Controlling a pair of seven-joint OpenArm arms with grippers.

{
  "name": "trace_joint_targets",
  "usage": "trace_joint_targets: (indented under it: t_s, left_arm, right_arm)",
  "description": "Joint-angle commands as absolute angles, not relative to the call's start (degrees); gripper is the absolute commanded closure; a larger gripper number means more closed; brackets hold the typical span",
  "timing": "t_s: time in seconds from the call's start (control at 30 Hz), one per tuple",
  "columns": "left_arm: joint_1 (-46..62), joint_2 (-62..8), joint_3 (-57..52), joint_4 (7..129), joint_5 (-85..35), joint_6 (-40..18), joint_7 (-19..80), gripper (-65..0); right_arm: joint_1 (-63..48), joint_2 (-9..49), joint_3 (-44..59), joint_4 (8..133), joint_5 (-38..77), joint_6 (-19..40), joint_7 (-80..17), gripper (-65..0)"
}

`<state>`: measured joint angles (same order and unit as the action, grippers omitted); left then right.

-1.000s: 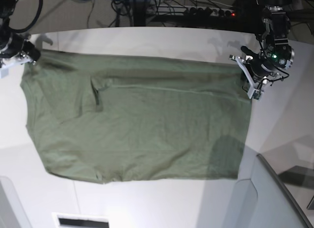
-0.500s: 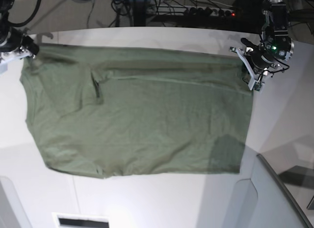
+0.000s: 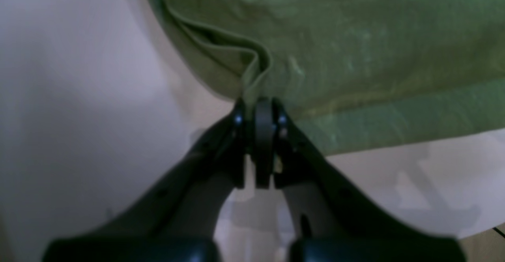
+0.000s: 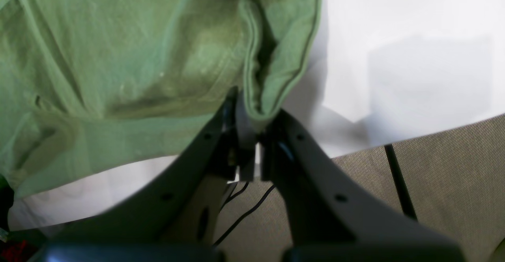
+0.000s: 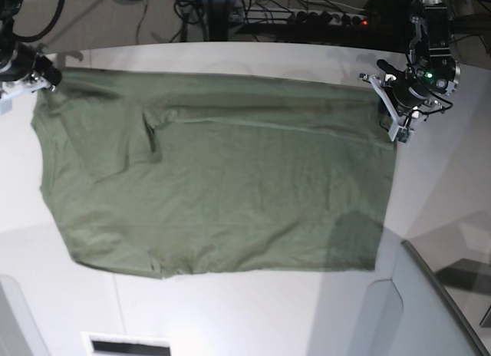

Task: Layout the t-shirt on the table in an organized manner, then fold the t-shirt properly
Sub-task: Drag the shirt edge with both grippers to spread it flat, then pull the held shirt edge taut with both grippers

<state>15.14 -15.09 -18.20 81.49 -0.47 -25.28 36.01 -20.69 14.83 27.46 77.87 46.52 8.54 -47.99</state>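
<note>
The olive-green t-shirt (image 5: 222, 179) lies spread wide on the white table (image 5: 230, 318), its upper edge stretched between my two grippers near the far edge. In the base view my left gripper (image 5: 388, 110) is shut on the shirt's upper right corner. My right gripper (image 5: 47, 78) is shut on the upper left corner. Up close, the left gripper (image 3: 258, 106) pinches a bunched hem of the t-shirt (image 3: 355, 49). In the right wrist view, the right gripper (image 4: 256, 126) clamps a folded hem of the t-shirt (image 4: 138, 57). A crease runs across the chest.
A grey angled panel (image 5: 430, 302) with a dark edge rises at the near right corner. Cables and a power strip (image 5: 326, 18) lie behind the table's far edge. A white slotted piece (image 5: 126, 344) sits at the near edge. Carpeted floor (image 4: 442, 167) shows beyond the table's rim.
Both grippers have pulled the shirt's upper edge farther toward the table's far edge, dragging the whole shirt with it. Over the last half second almost nothing has moved.
</note>
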Motion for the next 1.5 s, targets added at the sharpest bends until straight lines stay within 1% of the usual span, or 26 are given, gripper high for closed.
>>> trace_joint_targets:
  t_s: [0.0,0.03,0.1,0.2,0.4,0.57,0.6,0.63,0.77,0.83,0.9,0.93,0.97,1.07,1.1,1.13,1.17,1.27,1.3,1.33,1.37,1.4,1.47]
  left_arm:
    - [14.99,-15.87,-20.18,82.59,-0.31,-24.4,35.74,-4.9]
    - [14.99,-15.78,-21.76,82.59,-0.22,-24.4,35.74,-8.4]
    - [14.99,-15.78,-23.69,82.59,-0.22,-24.4,35.74,-13.3]
    - [14.99,-16.4,-26.15,82.59,-0.22,-24.4,35.74,-17.1]
    - [15.78,-17.27,-28.09,82.68,-0.31,-24.4,35.74,-17.3]
    - [15.6,-16.75,-35.03,84.53,-0.92,-24.57,35.74,-17.3]
    - [15.87,-16.57,-35.65,86.29,-1.45,-24.66,35.82,-17.3]
    - [16.13,-16.22,-36.18,88.13,-2.77,-24.84,36.09,-17.3]
    - [16.13,-16.13,-37.41,93.23,-8.75,-24.92,42.86,-17.1]
    - [16.13,-16.13,-37.41,94.73,-10.33,-24.92,43.74,-17.1]
    - [16.13,-15.96,-37.05,95.69,-11.21,-24.92,43.74,-17.1]
    - [16.4,-15.87,-36.88,96.13,-11.38,-24.92,43.74,-17.1]
    - [16.84,-15.34,-36.79,96.31,-11.47,-24.92,43.65,-16.9]
    - [15.78,-12.09,-34.51,96.13,-11.47,-24.92,42.86,-15.6]
    - [15.34,-10.95,-33.01,95.69,-11.3,-24.92,41.45,-13.2]
    - [15.25,-9.8,-31.34,95.25,-10.77,-24.92,39.87,-7.4]
    - [15.25,-9.1,-29.85,94.55,-10.68,-24.84,38.11,0.0]
    - [15.16,-7.16,-27.03,92.35,-8.22,-24.66,33.89,0.0]
    - [15.16,-6.64,-26.59,91.38,-7.34,-24.66,33.01,0.0]
    - [15.16,-6.11,-26.59,90.24,-6.46,-24.66,32.04,0.0]
    - [15.08,-5.76,-26.59,89.27,-6.02,-24.66,31.16,0.0]
    - [14.73,-5.76,-26.68,88.22,-5.67,-24.66,30.02,0.0]
    - [14.64,-5.85,-26.77,85.14,-5.67,-24.66,28.26,0.0]
  right_arm:
    - [-20.7,15.69,27.82,78.55,47.08,8.66,-47.6,0.0]
    - [-20.7,15.69,27.82,78.55,47.08,8.66,-47.6,0.0]
    - [-20.7,15.69,27.82,78.55,47.08,8.66,-47.6,0.0]
    - [-20.7,15.69,27.82,78.55,47.08,8.66,-47.69,0.0]
    - [-20.7,15.78,27.74,78.55,47.08,8.66,-47.78,0.0]
    - [-20.7,15.78,27.82,78.81,47.08,8.66,-48.04,-0.5]
    - [-20.7,15.78,27.82,78.99,47.08,8.57,-49.1,-2.1]
    - [-20.62,15.78,27.91,79.16,47.25,8.57,-50.24,-5.3]
    - [-20.7,15.6,29.85,82.59,47.16,8.57,-52.09,-24.3]
    - [-21.58,14.81,31.96,84.35,47.08,8.57,-52.09,-32.1]
    - [-22.55,14.64,34.07,86.64,47.08,8.57,-52.09,-37.7]
    - [-23.08,14.55,35.03,87.69,47.08,8.57,-52.09,-39.2]
    - [-23.34,14.73,35.3,88.75,47.08,8.57,-52.0,-39.3]
    - [-21.93,14.9,35.3,89.63,47.08,8.92,-51.91,-35.9]
    - [-20.26,14.9,34.77,89.19,46.99,8.92,-52.09,-33.3]
    - [-18.95,14.9,33.19,88.92,46.99,8.92,-52.0,-29.1]
    - [-18.07,14.9,31.25,88.4,46.9,8.92,-51.91,-23.1]
    - [-15.25,16.4,25.54,86.2,46.9,8.92,-51.74,0.0]
    - [-14.11,16.57,24.31,84.62,46.9,8.84,-51.74,0.0]
    - [-13.05,16.75,23.69,82.33,46.9,8.84,-51.56,-1.8]
    - [-12.09,16.75,23.6,80.22,46.9,8.84,-51.3,-2.1]
    - [-11.38,16.75,23.52,78.2,46.9,8.84,-50.59,-0.5]
    - [-10.95,16.84,23.25,75.21,46.9,8.84,-49.01,0.0]
